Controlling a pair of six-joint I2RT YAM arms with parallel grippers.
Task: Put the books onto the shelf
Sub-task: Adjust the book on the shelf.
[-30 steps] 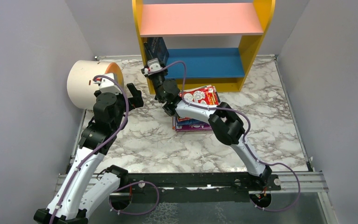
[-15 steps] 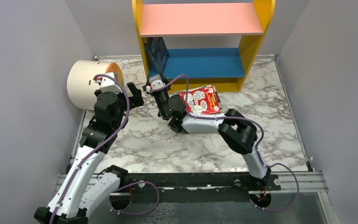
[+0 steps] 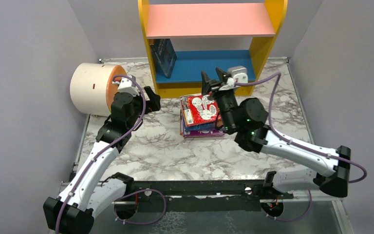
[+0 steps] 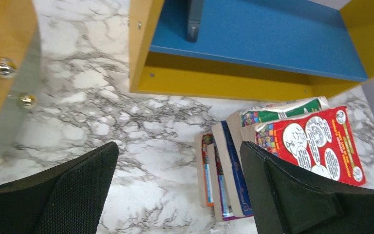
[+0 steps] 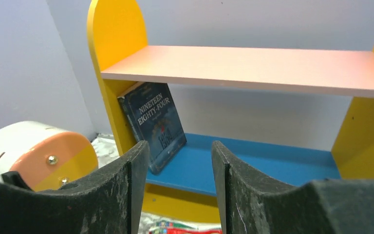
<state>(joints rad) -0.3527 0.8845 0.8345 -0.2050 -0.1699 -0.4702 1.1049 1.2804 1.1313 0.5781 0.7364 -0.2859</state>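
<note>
The shelf [image 3: 213, 20] stands at the back, yellow sides, a pink upper board and a blue lower board [image 4: 263, 39]. One dark blue book [image 5: 153, 124], "Nineteen Eighty-Four", leans against its left panel on the blue board. The other books [image 3: 200, 122] lie stacked on the table before the shelf, a red one [image 4: 316, 144] on top. My right gripper [image 3: 213, 80] hovers above the stack's far edge, facing the shelf, open with nothing between its fingers. My left gripper [image 3: 154, 100] is left of the stack, open and empty; the book spines [image 4: 229, 170] show beside its right finger.
A cream cylinder [image 3: 92, 87] with an orange end lies at the left of the marble table [image 3: 165, 146], close behind the left arm. Grey walls close in both sides. A black rail [image 3: 199, 187] runs along the near edge.
My right arm drew back from the dark blue book on the shelf and swung right, over the stack. My left gripper moved right and forward, toward the shelf's left foot.
</note>
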